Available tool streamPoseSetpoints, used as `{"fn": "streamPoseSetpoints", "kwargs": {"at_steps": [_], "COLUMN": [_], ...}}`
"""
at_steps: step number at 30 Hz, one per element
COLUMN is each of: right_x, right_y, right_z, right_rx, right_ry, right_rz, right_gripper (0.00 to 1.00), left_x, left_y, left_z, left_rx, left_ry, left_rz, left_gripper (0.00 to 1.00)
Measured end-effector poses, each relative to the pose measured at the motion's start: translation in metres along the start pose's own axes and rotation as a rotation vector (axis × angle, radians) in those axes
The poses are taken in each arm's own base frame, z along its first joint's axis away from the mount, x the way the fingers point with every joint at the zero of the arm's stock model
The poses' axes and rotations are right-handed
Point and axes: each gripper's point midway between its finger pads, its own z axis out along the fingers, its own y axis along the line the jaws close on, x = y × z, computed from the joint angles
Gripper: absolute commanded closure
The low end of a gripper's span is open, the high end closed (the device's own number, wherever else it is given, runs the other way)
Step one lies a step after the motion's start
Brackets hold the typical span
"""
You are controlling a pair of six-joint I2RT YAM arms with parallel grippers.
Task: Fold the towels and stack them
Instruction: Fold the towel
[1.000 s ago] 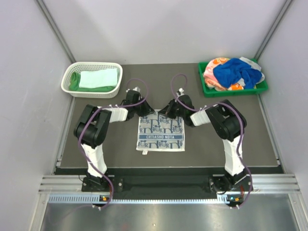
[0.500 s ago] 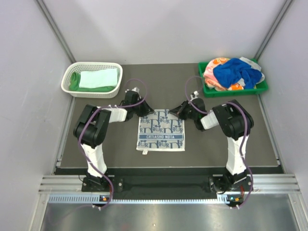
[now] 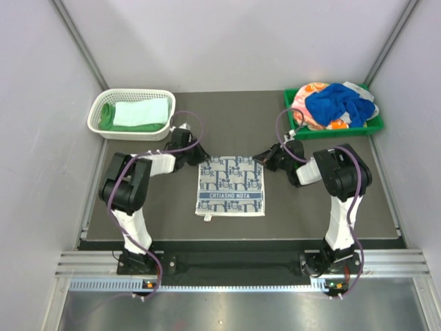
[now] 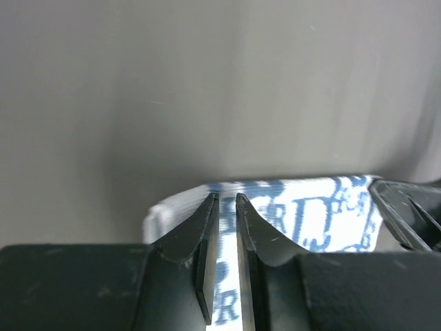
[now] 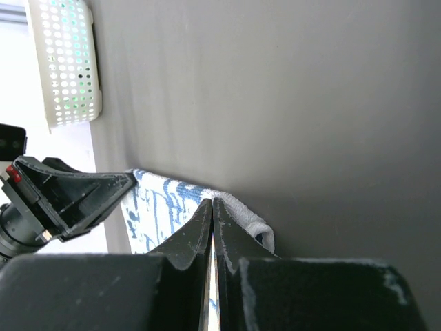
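Towel (image 3: pixel 231 186), corners hidden by left tool (image 3: pixel 199 159), right tool (image 3: pixel 261 158)

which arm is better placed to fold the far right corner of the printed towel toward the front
Right. The right gripper has its fingers closed on that corner of the white square cloth towel with blue print. The left gripper is across the towel at its far left corner.
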Motion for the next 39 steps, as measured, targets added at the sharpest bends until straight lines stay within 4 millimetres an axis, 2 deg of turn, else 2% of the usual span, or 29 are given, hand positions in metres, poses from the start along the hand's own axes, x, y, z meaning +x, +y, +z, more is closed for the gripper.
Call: {"fn": "streamPoseSetpoints", "kwargs": {"at_steps": [10, 18, 22, 26, 27, 29, 31, 35, 39], "right_x": [0.000, -0.006, -0.019, -0.042, -0.046, -0.052, -0.053, -0.042, -0.031], "right_y": [-0.001, 0.006, 0.027, 0.057, 0.062, 0.067, 0.063, 0.036, 0.018], "right_z": [-0.001, -0.007, -0.013, -0.026, -0.029, -0.035, -0.040, -0.047, -0.051], "right_rx": [-0.004, 0.053, 0.058, 0.062, 0.067, 0.085, 0.119, 0.236, 0.314], "right_ry": [0.011, 0.050, 0.047, 0.006, -0.001, -0.014, -0.013, 0.038, 0.082], "right_rz": [-0.020, -0.082, -0.152, -0.241, -0.261, -0.298, -0.330, -0.386, -0.446], "right_gripper": [1.00, 0.90, 0.86, 0.85, 0.84, 0.82, 0.79, 0.73, 0.66], "left_x": [-0.024, -0.030, -0.031, -0.031, -0.030, -0.030, -0.030, -0.028, -0.024], "left_y": [0.039, 0.046, 0.046, 0.045, 0.044, 0.041, 0.038, 0.032, 0.028], "left_z": [-0.018, -0.021, -0.023, -0.025, -0.026, -0.027, -0.028, -0.029, -0.029], "left_rx": [-0.169, -0.214, -0.225, -0.224, -0.224, -0.211, -0.200, -0.165, -0.141], "left_ry": [-0.068, -0.071, -0.063, -0.056, -0.053, -0.048, -0.046, -0.029, -0.009], "left_rz": [0.043, 0.072, 0.082, 0.095, 0.095, 0.098, 0.102, 0.113, 0.123], "left_gripper": [0.78, 0.76, 0.69, 0.57, 0.52, 0.47, 0.42, 0.40, 0.40]}}
